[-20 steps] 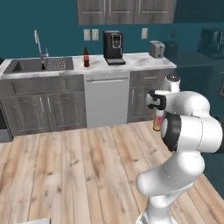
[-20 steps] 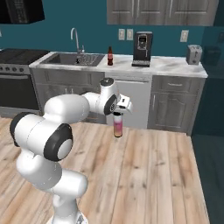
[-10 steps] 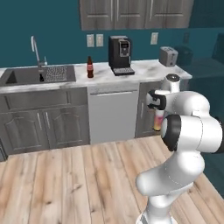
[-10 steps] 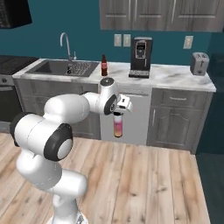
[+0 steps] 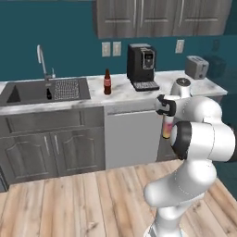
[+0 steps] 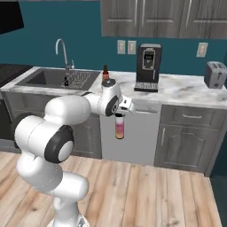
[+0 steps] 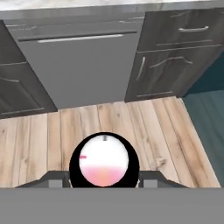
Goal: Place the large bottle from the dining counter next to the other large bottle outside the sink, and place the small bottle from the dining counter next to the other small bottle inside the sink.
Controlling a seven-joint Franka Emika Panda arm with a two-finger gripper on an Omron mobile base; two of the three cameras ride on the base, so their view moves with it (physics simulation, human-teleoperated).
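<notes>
Claw (image 6: 119,115) grips pink-orange clear bottle (image 6: 119,126), carrying it twd marble worktop (image 6: 177,91); next: set beside brown bottle (image 6: 105,73) nr sink (image 6: 53,79).

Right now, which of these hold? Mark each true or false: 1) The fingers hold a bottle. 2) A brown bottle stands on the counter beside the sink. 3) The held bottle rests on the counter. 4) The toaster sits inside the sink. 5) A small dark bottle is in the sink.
1) True: the fingers grip the pink bottle.
2) True: the brown bottle stands by the sink.
3) False: it hangs in front of the dishwasher.
4) False: the toaster is on the counter.
5) True: small dark bottle.
</notes>
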